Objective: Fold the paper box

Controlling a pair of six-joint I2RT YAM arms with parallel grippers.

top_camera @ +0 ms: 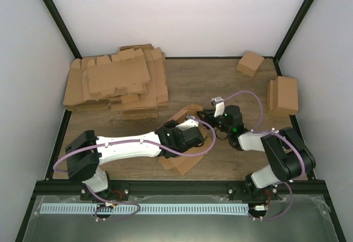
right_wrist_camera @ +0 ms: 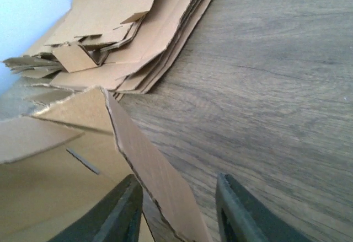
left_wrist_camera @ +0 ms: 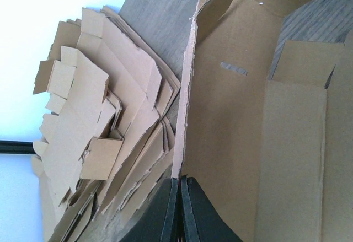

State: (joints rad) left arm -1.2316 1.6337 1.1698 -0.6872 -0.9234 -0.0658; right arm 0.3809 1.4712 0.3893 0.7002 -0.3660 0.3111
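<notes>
Just in front of the pile of blanks [top_camera: 116, 82], the paper box [top_camera: 185, 166] is lying half-formed. The left claw [left_wrist_camera: 179, 198] is pinching one raised wall (steadying it, I judge), while the right claw [right_wrist_camera: 177, 203] is straddling another flap, fingers apart.

Soft, even light is filling the scene, leaving faint shadows on the bench [top_camera: 220, 82]. The white wall [left_wrist_camera: 33, 10] is blowing out in the left wrist view; nearest surfaces are blurring.
</notes>
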